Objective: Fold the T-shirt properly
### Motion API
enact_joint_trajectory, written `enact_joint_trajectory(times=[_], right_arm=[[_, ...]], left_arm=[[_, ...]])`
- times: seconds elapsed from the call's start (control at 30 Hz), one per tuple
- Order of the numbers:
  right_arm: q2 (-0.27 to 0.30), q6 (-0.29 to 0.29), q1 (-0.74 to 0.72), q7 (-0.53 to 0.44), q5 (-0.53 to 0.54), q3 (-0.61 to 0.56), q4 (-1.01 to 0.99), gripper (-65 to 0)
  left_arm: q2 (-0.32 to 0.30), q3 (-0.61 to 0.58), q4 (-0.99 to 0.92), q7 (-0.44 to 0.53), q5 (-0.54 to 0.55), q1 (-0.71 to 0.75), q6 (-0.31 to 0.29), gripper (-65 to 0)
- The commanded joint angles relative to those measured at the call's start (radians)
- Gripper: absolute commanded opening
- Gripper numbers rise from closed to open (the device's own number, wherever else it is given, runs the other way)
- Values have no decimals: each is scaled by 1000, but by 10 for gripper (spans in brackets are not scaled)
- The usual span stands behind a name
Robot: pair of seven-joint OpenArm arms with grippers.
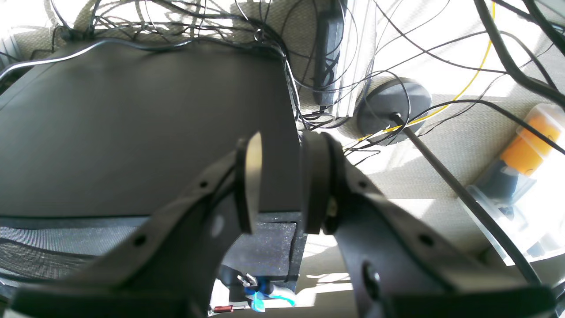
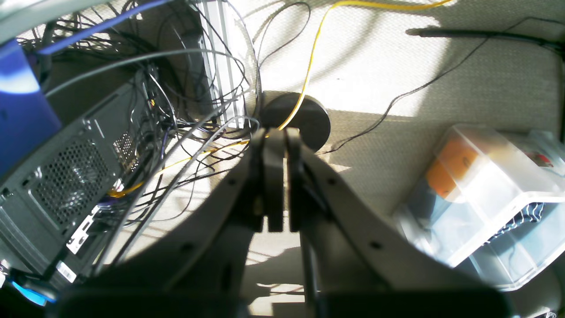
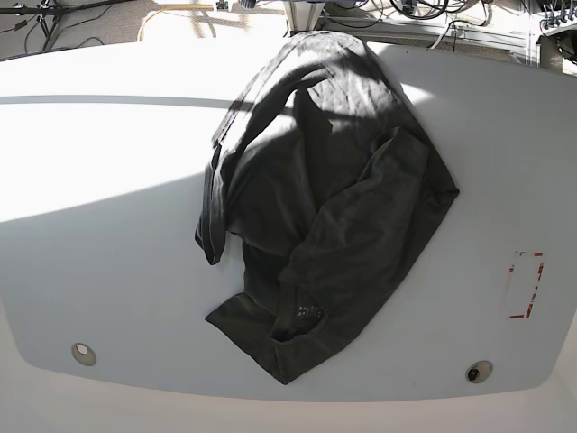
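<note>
On table (image 3: pixel 108 180), crumpled T-shirt (image 3: pixel 334 198), base view only

The left gripper (image 1: pixel 280 183) was matte black: two broad curved fingers (image 1: pixel 315 181) dotted with small round screw holes, one flat pad catching pale light. The right gripper (image 2: pixel 278 185) matched it, dark plastic with slim rectangular pads (image 2: pixel 273 185).
</note>
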State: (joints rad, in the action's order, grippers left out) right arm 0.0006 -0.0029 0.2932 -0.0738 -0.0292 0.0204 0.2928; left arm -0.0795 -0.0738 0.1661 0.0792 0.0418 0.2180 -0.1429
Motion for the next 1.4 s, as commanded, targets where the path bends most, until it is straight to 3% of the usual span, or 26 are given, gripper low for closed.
enact_joint_trajectory(times=[0.0, 0.47, 0.8, 1.37], right_arm=[[2, -3, 23, 5, 0, 2, 12, -644], [3, -5, 15, 4, 0, 3, -23, -646], [12, -2, 124, -2, -4, 1, 80, -648], [14, -2, 161, 5, -2, 0, 144, -648]], left_arm=[[-4, 2, 8, -3, -4, 14, -2, -514], [-7, 1, -63, -9, -9, -13, 0, -515], [-37, 1, 8, 10, -13, 55, 0, -511], [-58, 1, 90, 11, -11, 109, 1, -512]])
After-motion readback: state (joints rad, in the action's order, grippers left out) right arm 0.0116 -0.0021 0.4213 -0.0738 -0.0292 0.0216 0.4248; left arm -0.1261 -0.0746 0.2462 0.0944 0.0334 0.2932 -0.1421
